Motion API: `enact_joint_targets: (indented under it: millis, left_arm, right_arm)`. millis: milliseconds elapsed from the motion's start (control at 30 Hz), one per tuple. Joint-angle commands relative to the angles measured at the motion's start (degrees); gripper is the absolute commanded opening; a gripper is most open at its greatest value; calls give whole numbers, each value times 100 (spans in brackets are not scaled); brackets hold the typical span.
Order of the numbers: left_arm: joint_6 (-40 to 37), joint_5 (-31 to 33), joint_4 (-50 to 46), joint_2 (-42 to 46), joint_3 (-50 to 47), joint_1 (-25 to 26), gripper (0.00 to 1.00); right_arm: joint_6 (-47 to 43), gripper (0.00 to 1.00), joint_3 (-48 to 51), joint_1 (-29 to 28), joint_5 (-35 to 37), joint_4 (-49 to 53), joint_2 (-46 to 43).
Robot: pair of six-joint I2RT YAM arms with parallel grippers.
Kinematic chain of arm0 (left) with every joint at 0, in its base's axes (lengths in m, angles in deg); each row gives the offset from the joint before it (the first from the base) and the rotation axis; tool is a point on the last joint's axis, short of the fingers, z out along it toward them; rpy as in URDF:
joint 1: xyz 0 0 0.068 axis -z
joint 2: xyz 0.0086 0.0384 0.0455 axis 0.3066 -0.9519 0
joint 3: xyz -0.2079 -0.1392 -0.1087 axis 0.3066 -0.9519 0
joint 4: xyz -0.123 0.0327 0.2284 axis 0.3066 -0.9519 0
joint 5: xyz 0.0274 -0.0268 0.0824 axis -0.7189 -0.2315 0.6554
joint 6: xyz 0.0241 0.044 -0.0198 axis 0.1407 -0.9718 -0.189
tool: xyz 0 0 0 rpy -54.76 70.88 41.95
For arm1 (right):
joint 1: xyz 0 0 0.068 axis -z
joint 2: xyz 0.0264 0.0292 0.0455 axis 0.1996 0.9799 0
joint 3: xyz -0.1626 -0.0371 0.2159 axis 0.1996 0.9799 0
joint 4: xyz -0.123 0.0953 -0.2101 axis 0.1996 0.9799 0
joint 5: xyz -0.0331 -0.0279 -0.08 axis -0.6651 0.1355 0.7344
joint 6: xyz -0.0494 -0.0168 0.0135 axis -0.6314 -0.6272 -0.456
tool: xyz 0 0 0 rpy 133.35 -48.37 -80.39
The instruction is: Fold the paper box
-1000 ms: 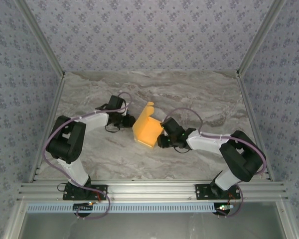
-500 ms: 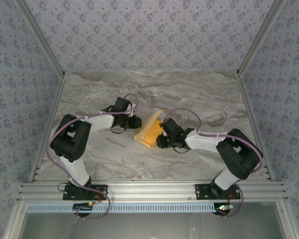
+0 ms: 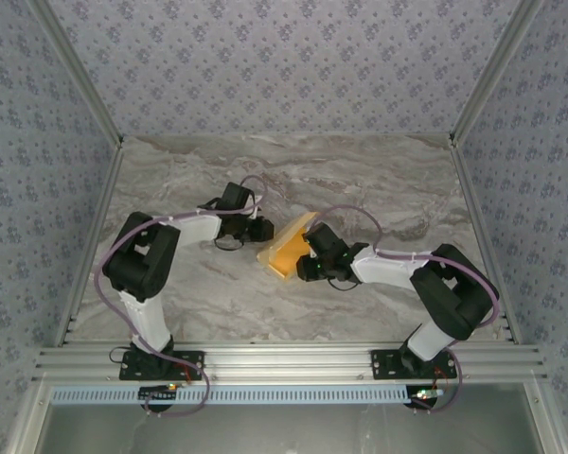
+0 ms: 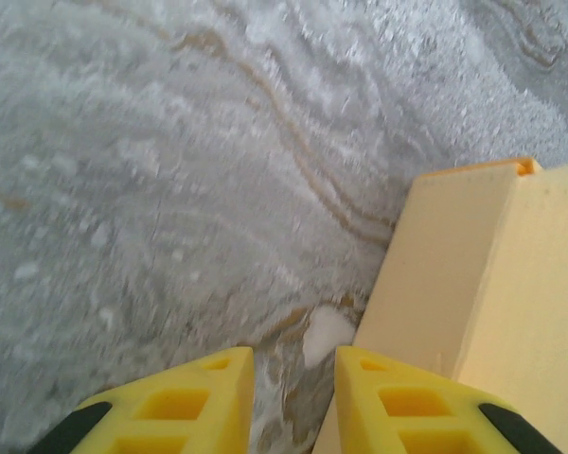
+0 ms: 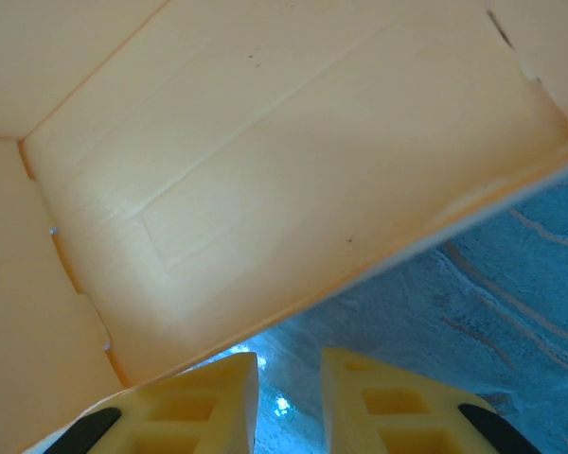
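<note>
The paper box (image 3: 286,248) is a yellow-orange card box lying low on the marble table (image 3: 379,189), between the two arms. My left gripper (image 3: 263,230) is at the box's left side. In the left wrist view the left gripper (image 4: 293,378) has a narrow gap showing only table, and the box wall (image 4: 454,265) rises just beside its right finger. My right gripper (image 3: 306,265) is at the box's right side. In the right wrist view the right gripper (image 5: 289,383) is slightly open on nothing, just under the box's lower edge, with the box's pale inner panel (image 5: 265,161) above it.
Patterned walls (image 3: 284,66) enclose the table at the back and both sides. An aluminium rail (image 3: 284,364) runs along the near edge by the arm bases. Bare marble lies behind the box and towards the left and right walls.
The box's raised flap has tipped to the right but still stands at an angle. My left gripper has moved right, up to the box, with its jaws slightly narrower. The right gripper has barely shifted.
</note>
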Motion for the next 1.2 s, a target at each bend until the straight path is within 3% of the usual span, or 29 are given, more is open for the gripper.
enact_joint_targets:
  millis: [0,333,567,700,867,967,1167]
  left_arm:
    - [-204,-178,-276,-383,400,76,28]
    - [-646,-97,-901,-1057,1760,-78,32]
    - [-769,55,-1177,-929,2307,-276,42]
    - [-665,316,-962,-312,1946,-406,47]
    - [-226,437,-288,707,863,-574,51]
    - [-99,616,-110,1240,323,-679,51]
    - [-89,820,-87,1871,-203,-847,52]
  right_arm:
    - [114,25,8,12,110,34,-189]
    - [166,26,407,9,344,393,-702]
    - [-161,29,465,262,620,1134,-1594]
    - [-402,36,604,1053,58,933,-2135]
    - [-561,55,504,1869,-945,175,-1743]
    - [-640,61,307,2041,-1412,-186,-1240]
    - [-778,61,-18,2044,-1729,-517,-434]
